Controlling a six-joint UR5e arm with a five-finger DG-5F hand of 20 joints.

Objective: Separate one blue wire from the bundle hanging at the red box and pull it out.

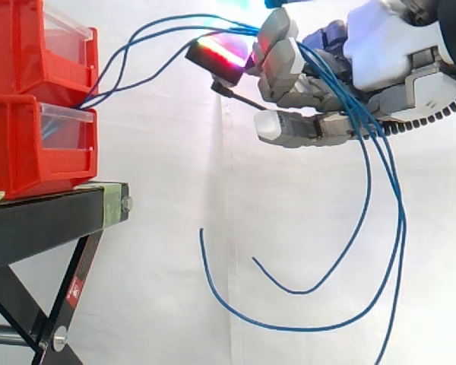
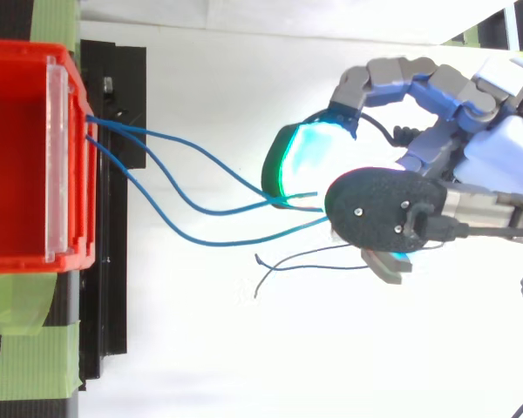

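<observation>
Three blue wires (image 2: 218, 244) leave the front of the red bins (image 1: 30, 144) and run right, arching upward, to my hand (image 1: 395, 68). The hand's curled fingers close round the wires where they meet, level with the upper bin. One glowing fingertip pad (image 1: 224, 53) points towards the bins. Past the hand the wires' free ends (image 1: 401, 220) hang down in long loops in front of the white curtain. From above, the same wires fan out from the bin's lip (image 2: 87, 131) and converge under the hand (image 2: 497, 157).
The red bins are stacked on a black stand (image 1: 45, 217) at the left. Green tape (image 2: 26, 348) marks the stand's top beside the bin. A white curtain lies behind everything.
</observation>
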